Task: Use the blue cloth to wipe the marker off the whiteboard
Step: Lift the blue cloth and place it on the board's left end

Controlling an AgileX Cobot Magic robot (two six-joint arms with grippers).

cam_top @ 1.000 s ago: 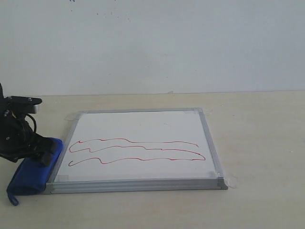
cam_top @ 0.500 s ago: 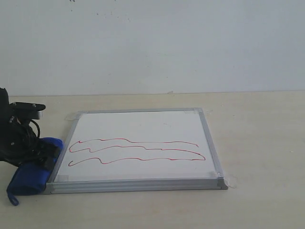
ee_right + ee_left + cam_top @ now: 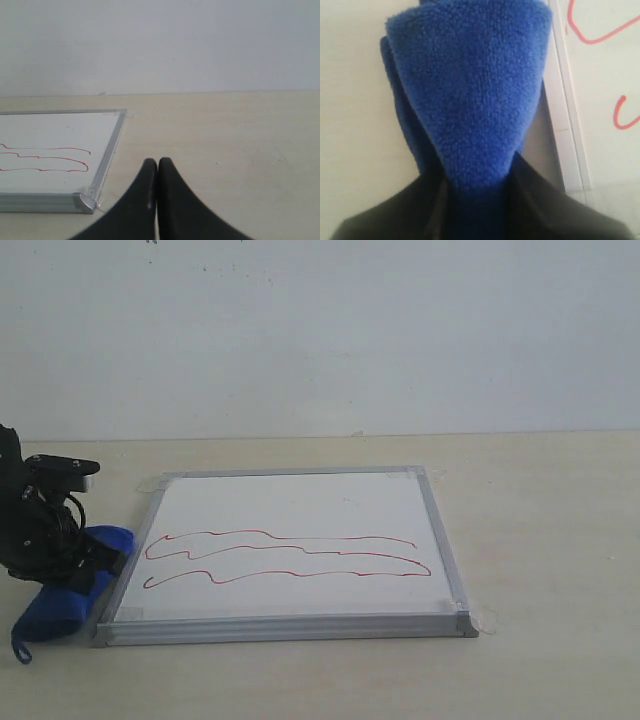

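The whiteboard (image 3: 300, 540) lies flat on the table, its red marker (image 3: 285, 555) lines wavy across its width. Just off its left edge the blue cloth (image 3: 62, 605) rests as a thick roll, one end a little raised. My left gripper (image 3: 88, 562) is shut on that roll; in the left wrist view the blue cloth (image 3: 470, 100) is pinched between the dark jaws, next to the whiteboard (image 3: 600, 100) frame. My right gripper (image 3: 158, 165) is shut with nothing in it, held well back from the whiteboard (image 3: 50, 150). It is out of the exterior view.
The beige table (image 3: 540, 540) stretches to the right of the board and behind it up to a plain white wall (image 3: 320, 330). Clear tape tabs hold the board's corners (image 3: 486, 620).
My left gripper has closed on the cloth; the cloth's near end has shifted. The board and its lines are unchanged.
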